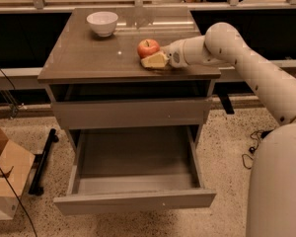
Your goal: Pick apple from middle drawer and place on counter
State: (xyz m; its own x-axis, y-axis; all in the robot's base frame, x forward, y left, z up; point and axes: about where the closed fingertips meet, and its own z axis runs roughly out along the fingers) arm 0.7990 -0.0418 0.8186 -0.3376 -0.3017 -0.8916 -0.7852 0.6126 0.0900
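Note:
The red apple (148,47) with a yellowish patch sits on the glossy grey-brown counter (89,58), right of its middle. My gripper (152,57) reaches in from the right, low over the counter, right up against the apple's near right side. It does not grip the apple. The middle drawer (135,157) is pulled far out below, and its smooth grey inside is bare.
A white bowl (102,22) stands at the counter's back left. A closed drawer front (130,113) lies just under the counter. A cardboard box (2,174) is on the floor at the left, and a black cable (251,149) at the right.

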